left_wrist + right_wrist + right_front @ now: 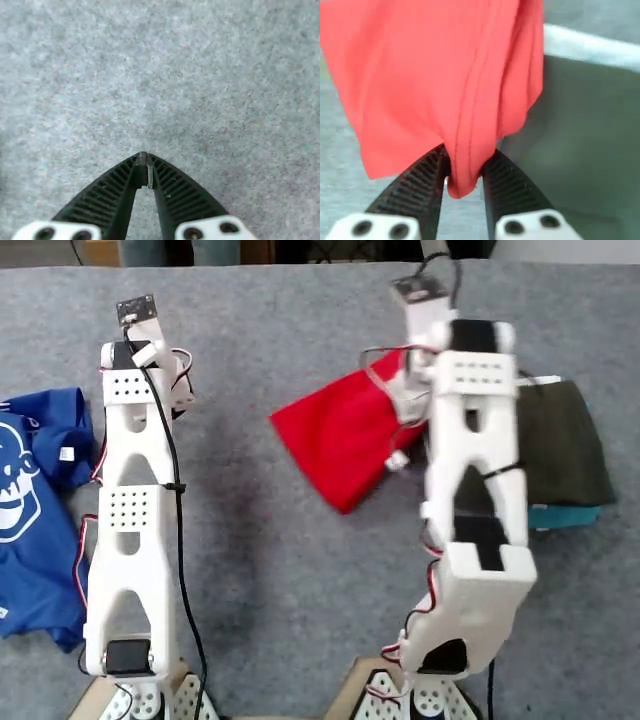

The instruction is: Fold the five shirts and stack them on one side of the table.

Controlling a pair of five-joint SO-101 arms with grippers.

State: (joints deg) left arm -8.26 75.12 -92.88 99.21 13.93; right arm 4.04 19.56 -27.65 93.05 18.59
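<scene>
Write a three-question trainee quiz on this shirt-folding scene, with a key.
1. Which does the right gripper grip? A) white shirt B) red shirt C) yellow shirt
2. True or false: the left gripper holds a shirt.
3. Fill in: the blue shirt lies beside the ___ arm.
Key: 1 B; 2 false; 3 left.

Bare grey felt table (290, 570) between the white left arm (130, 520) and white right arm (480, 500), open through to the near edge. Barred farther back by a folded red cloth shirt (340, 435), pinched in the right gripper (465, 172). Right edge taken by a folded dark green shirt (575, 435) atop a teal shirt (565, 517); left edge by a spread blue printed shirt (40, 530).
</scene>
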